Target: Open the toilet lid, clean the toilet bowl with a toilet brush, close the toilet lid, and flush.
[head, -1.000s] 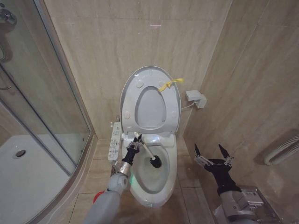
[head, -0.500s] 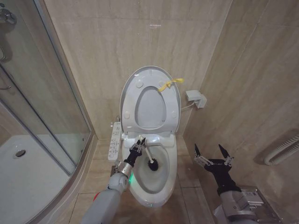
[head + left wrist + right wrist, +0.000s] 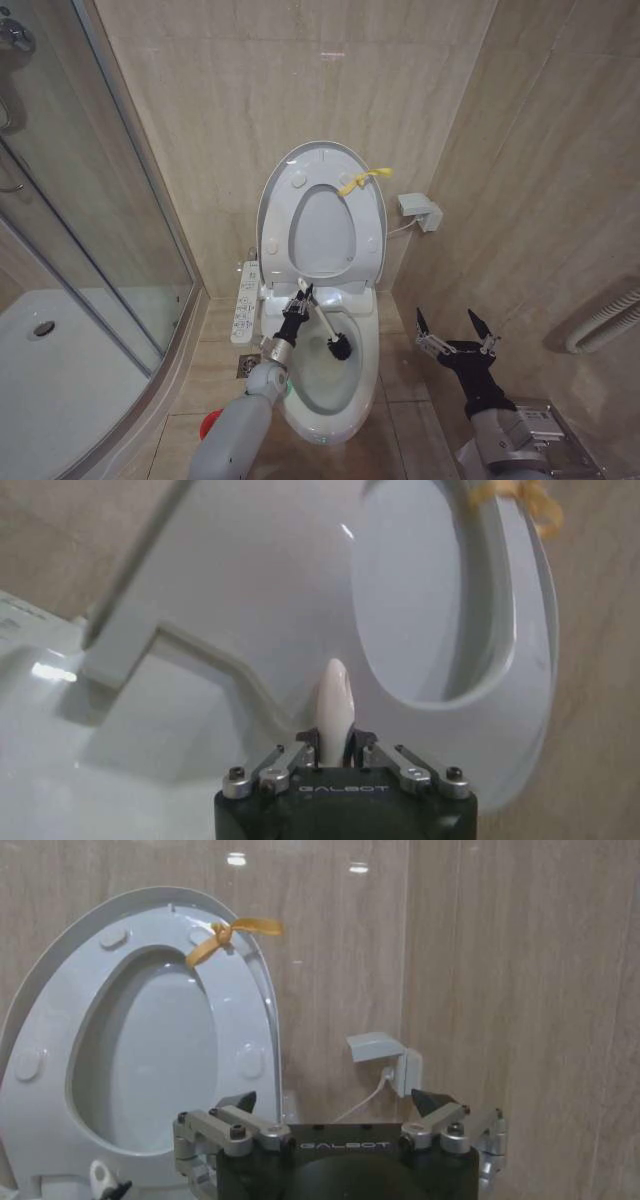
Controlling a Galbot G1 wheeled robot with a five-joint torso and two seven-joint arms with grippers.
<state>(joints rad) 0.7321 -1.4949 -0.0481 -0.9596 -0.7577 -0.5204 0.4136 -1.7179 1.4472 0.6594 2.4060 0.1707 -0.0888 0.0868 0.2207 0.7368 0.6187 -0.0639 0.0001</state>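
**A:** Where is the toilet brush (image 3: 325, 331) relative to the robot's grippers?

**B:** The left gripper (image 3: 297, 310) is clamped on the brush's thin white handle, close to its upper end. In the left wrist view, the rounded tip of the handle (image 3: 335, 705) sticks out between the closed fingers. From the gripper, the handle slants down into the toilet bowl (image 3: 368, 345), and the dark head sits against the inner wall toward the bowl's right side, above the yellowish stain at the bottom.

**A:** And the toilet lid?

**B:** The toilet lid (image 3: 372, 190) stands upright against the tiled back wall, with the ring-shaped seat (image 3: 283, 235) raised against it. A yellow strap (image 3: 362, 181) is tied at the lid's upper right rim.

**A:** What is the right gripper doing?

**B:** The right gripper (image 3: 457, 335) hangs to the right of the toilet, well apart from it, its fingers spread wide and holding nothing. In its wrist view it faces the raised lid and a small wall socket box (image 3: 382, 1054).

**A:** How much room is there around the bowl?

**B:** The left gripper sits just above the bowl's back left rim, near the control panel (image 3: 245, 302) mounted on the toilet's left side. A glass shower enclosure (image 3: 90, 230) stands farther left. A tiled wall closes in on the right, behind the right gripper. The bowl opening in front of the brush head is unobstructed.
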